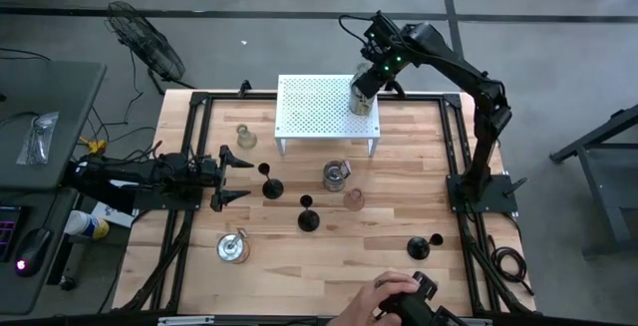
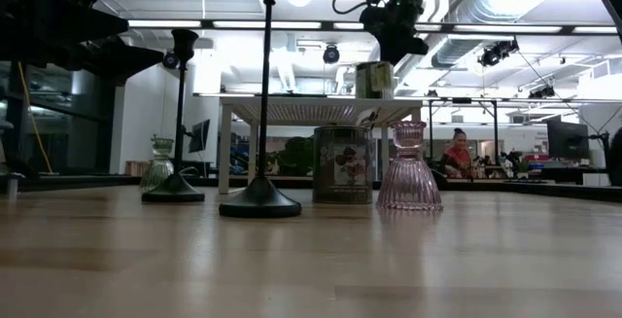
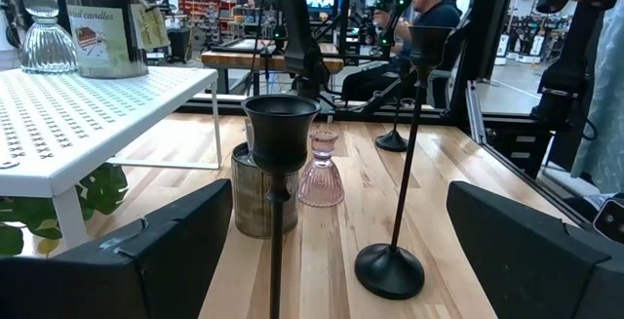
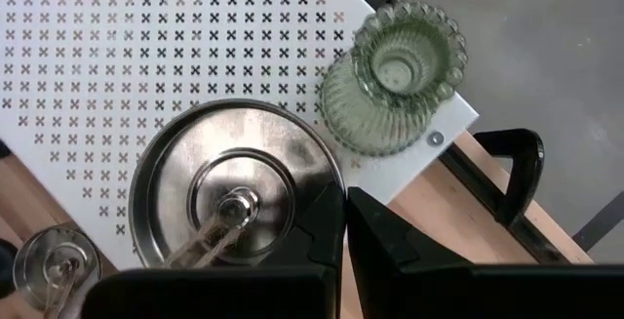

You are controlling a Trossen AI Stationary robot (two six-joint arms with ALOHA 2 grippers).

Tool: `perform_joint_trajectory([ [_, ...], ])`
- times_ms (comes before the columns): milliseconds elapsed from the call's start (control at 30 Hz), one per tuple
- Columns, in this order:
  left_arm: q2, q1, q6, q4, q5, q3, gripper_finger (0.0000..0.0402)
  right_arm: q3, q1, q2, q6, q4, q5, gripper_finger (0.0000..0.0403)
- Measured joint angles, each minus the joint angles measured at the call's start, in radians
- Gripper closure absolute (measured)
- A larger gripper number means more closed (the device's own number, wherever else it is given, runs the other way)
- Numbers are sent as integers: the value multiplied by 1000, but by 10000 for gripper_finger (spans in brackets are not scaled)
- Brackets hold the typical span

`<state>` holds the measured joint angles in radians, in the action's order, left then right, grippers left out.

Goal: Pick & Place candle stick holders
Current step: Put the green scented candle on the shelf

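Right claw [image 1: 365,95]: over the far right corner of the white rack [image 1: 309,107], straight above a silvery tin holder [image 4: 234,197] that sits on the rack top; its fingers [image 4: 390,236] are nearly pressed together on the tin's thin rim (only a thin slit shows in the right wrist view).
Left claw [image 1: 231,176]: released, fingers spread wide, well above the left side of the bench [image 1: 329,256] and pointing toward the middle.
Green glass holder [image 4: 395,80]: on the rack's very corner, just beside the silvery tin holder.
Nearest black holder [image 1: 270,184]: upright, just in front of the left claw.
Second black holder [image 1: 308,216]: upright, near the middle of the bench, toward the near edge.
Third black holder [image 1: 427,245]: near the near right corner.
Labelled tin holder [image 1: 336,174]: just in front of the rack, near the bench's middle.
Pinkish glass holder [image 1: 353,199]: just beside that tin, on its near right.
Clear glass holder [image 1: 244,138]: by the rack's left side.
Silvery round holder [image 1: 233,247]: toward the near left corner.
Person's hand [image 1: 391,294]: at the near edge, resting on a dark controller [image 1: 424,288].
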<state>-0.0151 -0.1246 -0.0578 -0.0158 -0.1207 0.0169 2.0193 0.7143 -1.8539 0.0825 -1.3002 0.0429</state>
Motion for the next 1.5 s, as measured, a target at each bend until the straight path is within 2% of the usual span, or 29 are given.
perform_joint_trajectory([
  [1300, 0, 0, 0, 0, 0, 0, 29, -2, 6, 10, -62, -29, -72, 399],
  [1500, 0, 0, 0, 0, 0, 0, 29, -2, 5, 13, -61, -25, -44, 399],
])
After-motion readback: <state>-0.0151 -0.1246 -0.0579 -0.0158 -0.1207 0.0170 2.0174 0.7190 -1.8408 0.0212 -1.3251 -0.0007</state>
